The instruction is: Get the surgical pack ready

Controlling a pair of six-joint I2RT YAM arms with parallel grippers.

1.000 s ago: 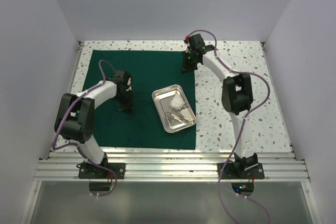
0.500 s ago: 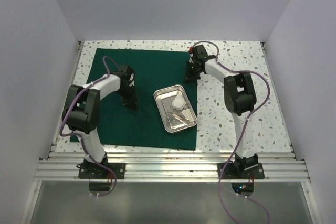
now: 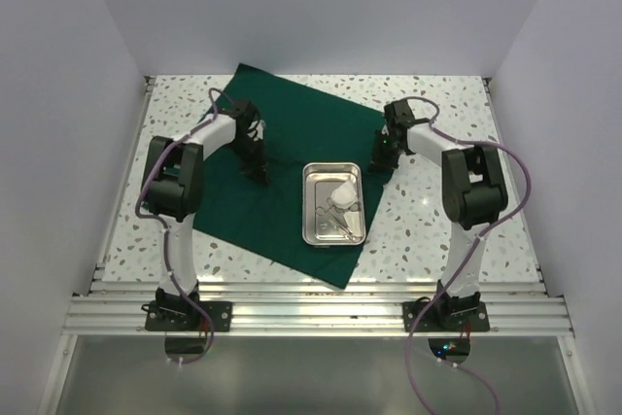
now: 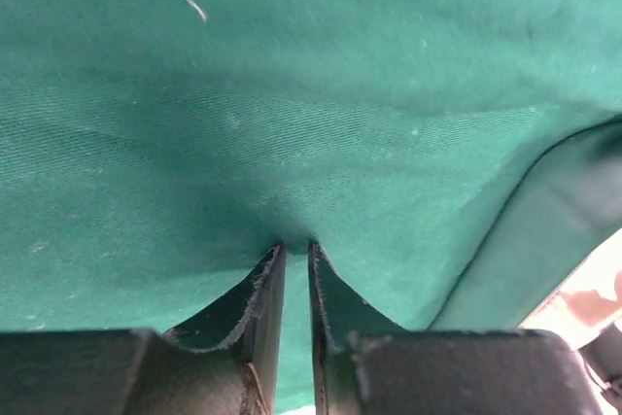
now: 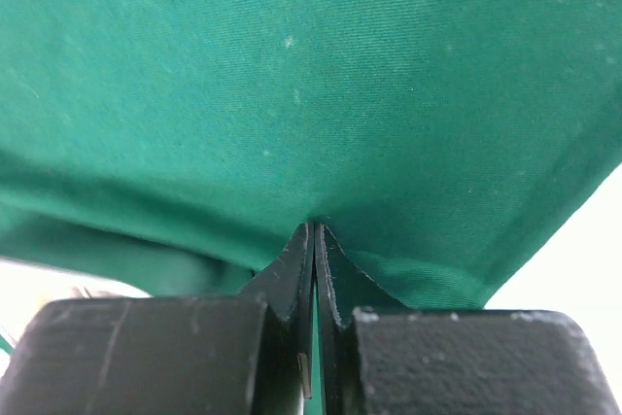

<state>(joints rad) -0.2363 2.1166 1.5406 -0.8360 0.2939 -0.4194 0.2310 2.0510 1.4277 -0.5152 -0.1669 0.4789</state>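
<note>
Right gripper (image 5: 313, 228) clamped on dark green square cloth sheet (image 5: 292, 75) | left gripper (image 4: 293, 248) jaws slightly apart | sheet judged light, limp: pinch hems.

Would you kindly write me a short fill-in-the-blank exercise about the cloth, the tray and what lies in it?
1. The steel tray rests on a dark ____ cloth.
2. Inside the tray lie silvery instruments and ____ gauze.
3. The right gripper is shut on the ____, near its edge.

Missing words: green; white; cloth.
</note>
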